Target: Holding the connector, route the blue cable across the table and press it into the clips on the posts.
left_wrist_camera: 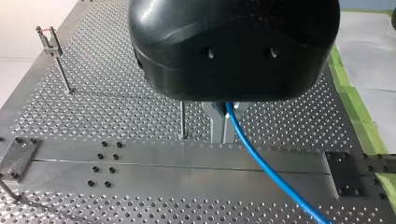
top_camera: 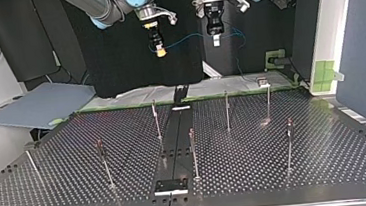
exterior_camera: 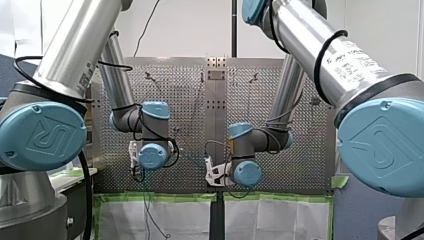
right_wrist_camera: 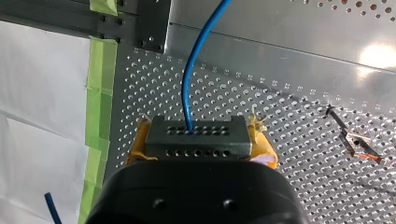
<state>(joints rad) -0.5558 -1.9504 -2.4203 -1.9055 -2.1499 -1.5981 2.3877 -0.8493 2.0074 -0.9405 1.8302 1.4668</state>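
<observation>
The right claw (right_wrist_camera: pixel 201 136) clamps the connector (right_wrist_camera: pixel 198 143); the left claw (left_wrist_camera: pixel 224 126) pinches the blue cable (left_wrist_camera: pixel 260 161). They'd best lower together, cable taut, onto the posts (top_camera: pixel 227 110) beneath them.

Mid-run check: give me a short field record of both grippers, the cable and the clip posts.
right gripper: yellow pads shut on dark grey connector block
left gripper: metal fingers shut on blue cable
cable path: spans the gap between the two grippers, in the air beyond the posts in the top view
thin metal clip posts: upright on perforated metal table, none holding cable
progress: no clip filled yet
</observation>
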